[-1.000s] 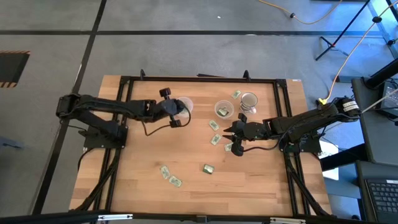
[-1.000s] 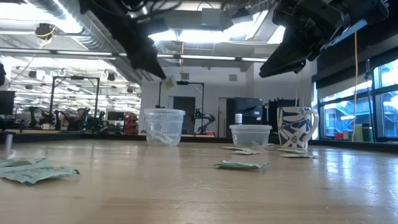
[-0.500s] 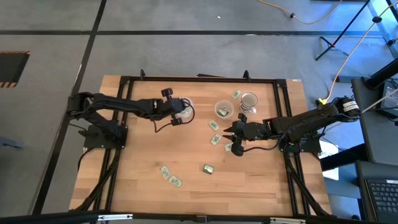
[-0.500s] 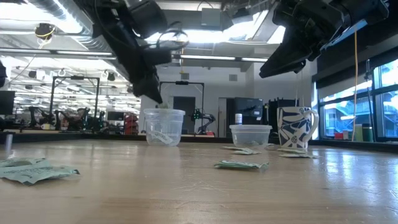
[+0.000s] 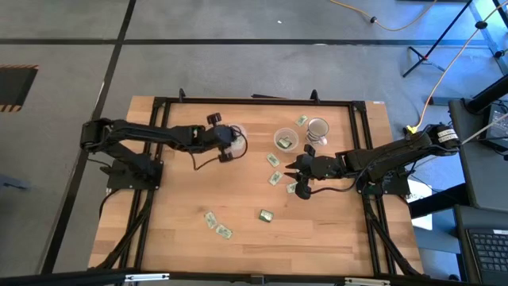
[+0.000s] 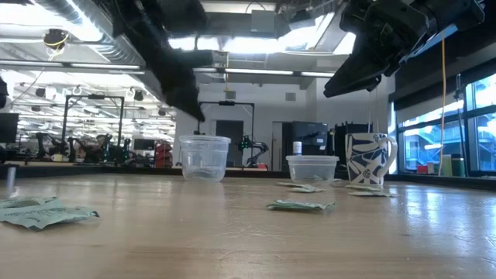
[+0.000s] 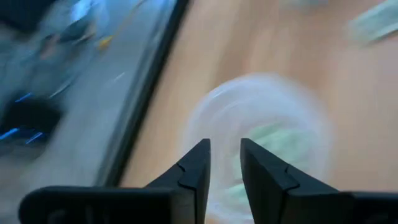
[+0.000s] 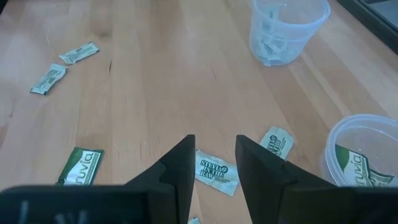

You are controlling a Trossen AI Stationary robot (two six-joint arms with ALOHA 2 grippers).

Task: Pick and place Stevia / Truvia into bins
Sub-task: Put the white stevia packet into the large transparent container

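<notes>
The high view looks straight down on the whole light wooden table (image 5: 238,199). The low view faces level across it. Each wrist view looks closely past its own 2 fingers; all 4 share the table.

Robotics lab: open hall behind wooden table (image 5: 238,191), ceiling ducts (image 6: 70,35), equipment racks (image 6: 85,147), floor cables (image 5: 389,24).

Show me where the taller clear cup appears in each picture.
High view: taller cup, beneath the left gripper, left of the shorter cup.
Low view: left of centre, shorter cup on its right.
Left wrist view: just beyond the fingers.
Right wrist view: far across the table, beyond the shorter cup.
Landmark: shorter cup.
</notes>
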